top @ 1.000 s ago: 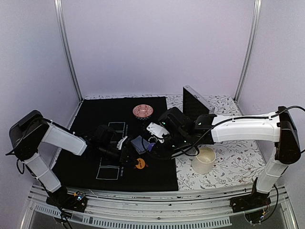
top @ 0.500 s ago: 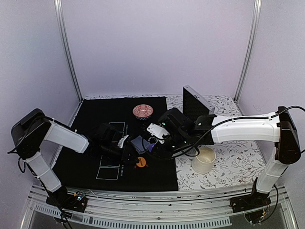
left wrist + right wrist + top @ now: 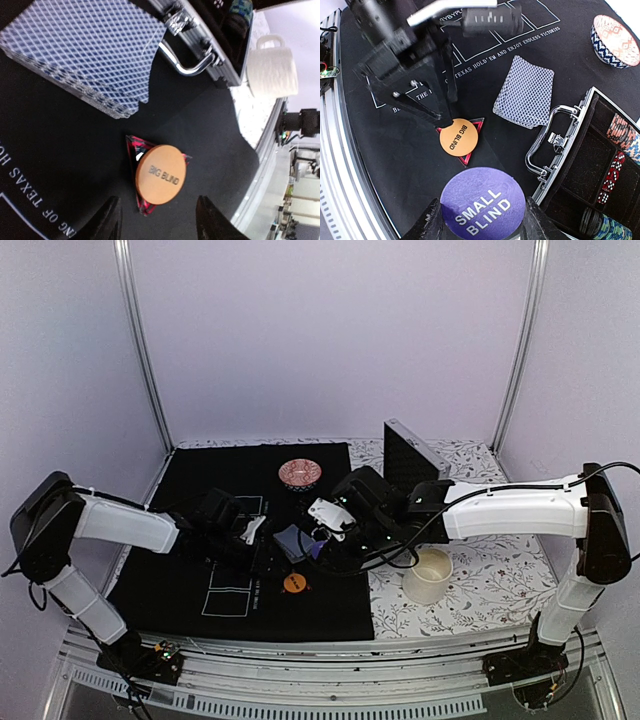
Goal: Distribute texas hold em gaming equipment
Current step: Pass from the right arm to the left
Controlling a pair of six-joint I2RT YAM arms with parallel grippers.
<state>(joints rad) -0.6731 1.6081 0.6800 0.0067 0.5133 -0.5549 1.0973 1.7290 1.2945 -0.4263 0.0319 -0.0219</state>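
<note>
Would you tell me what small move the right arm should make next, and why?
Probably lower the right gripper and set its purple SMALL BLIND disc on bare mat: the orange BIG BLIND disc already lies on the red triangle, with the left gripper open above it.

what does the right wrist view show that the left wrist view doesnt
Only the right wrist view: the purple disc marked small blind, the red bowl, and the red dice inside the open case. Only the left wrist view: the white cup. Both: the orange disc lying on the red triangle, the cards, and the case handle.
</note>
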